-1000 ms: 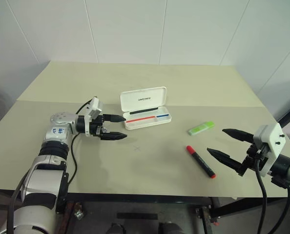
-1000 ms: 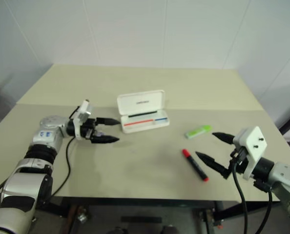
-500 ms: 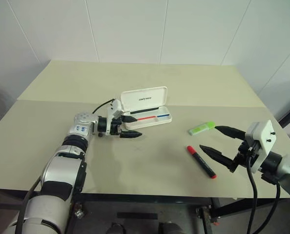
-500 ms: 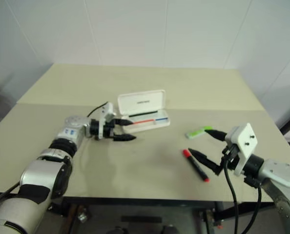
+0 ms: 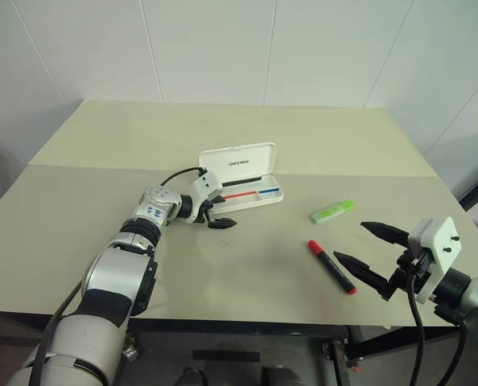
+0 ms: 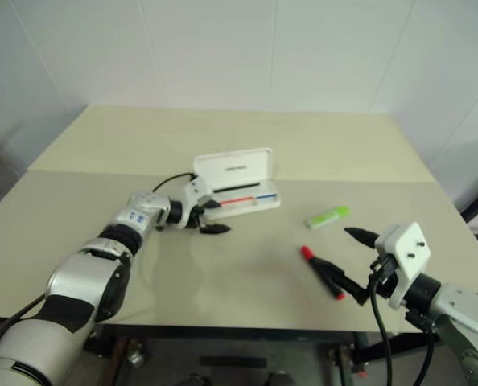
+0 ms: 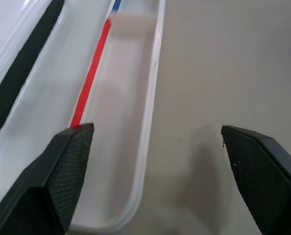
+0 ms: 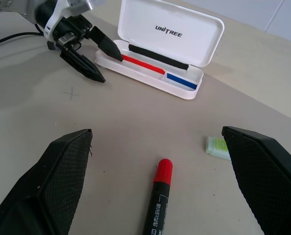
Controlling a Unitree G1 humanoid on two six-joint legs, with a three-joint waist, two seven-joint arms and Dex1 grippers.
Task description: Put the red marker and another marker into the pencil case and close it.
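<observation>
The white pencil case [image 5: 259, 197] lies open at mid-table, lid [image 8: 171, 32] raised, with flat red [image 7: 90, 81], blue and black strips inside. My left gripper [image 5: 220, 214] is open at the case's left end, one finger over the tray and the other on the near side of its front wall [image 7: 150, 112]. The red marker [image 5: 331, 266], black with a red cap, lies on the table to the right. The lime-green highlighter [image 5: 331, 211] lies beyond it. My right gripper [image 5: 349, 241] hangs open and empty just right of the red marker [image 8: 157, 196].
The beige table [image 5: 247, 265] has a small pencilled cross [image 8: 72, 93] in front of the case. A black cable [image 5: 179, 174] loops over the left wrist. White walls stand behind and to the right of the table.
My left gripper has swung right and forward to the case's left end and tipped downward, still open. The right gripper has hardly moved.
</observation>
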